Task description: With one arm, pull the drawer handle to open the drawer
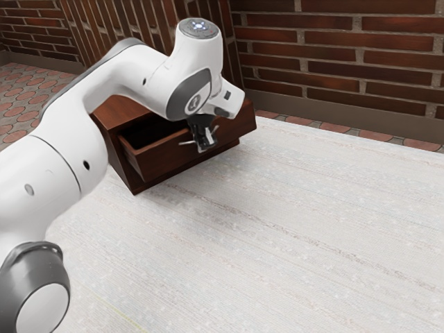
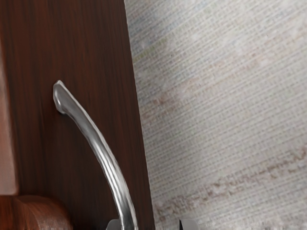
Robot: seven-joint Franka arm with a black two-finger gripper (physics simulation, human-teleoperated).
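Note:
A dark wooden cabinet (image 1: 111, 111) stands on the pale surface, its drawer (image 1: 182, 164) pulled partly out so the dark inside shows. A curved silver handle (image 1: 187, 143) sits on the drawer front. My black gripper (image 1: 203, 143) hangs right at that handle. In the wrist view the handle (image 2: 96, 143) arcs over the drawer front (image 2: 72, 57) and runs down between my fingertips (image 2: 113, 224), close against one and well apart from the other. The gripper (image 2: 151, 225) is open around the handle.
The pale woven surface (image 1: 298, 229) stretches wide toward the exterior view's right and front. A brick wall (image 1: 333, 48) runs behind the cabinet. My white arm (image 1: 83, 132) comes in from the exterior view's left, above the cabinet.

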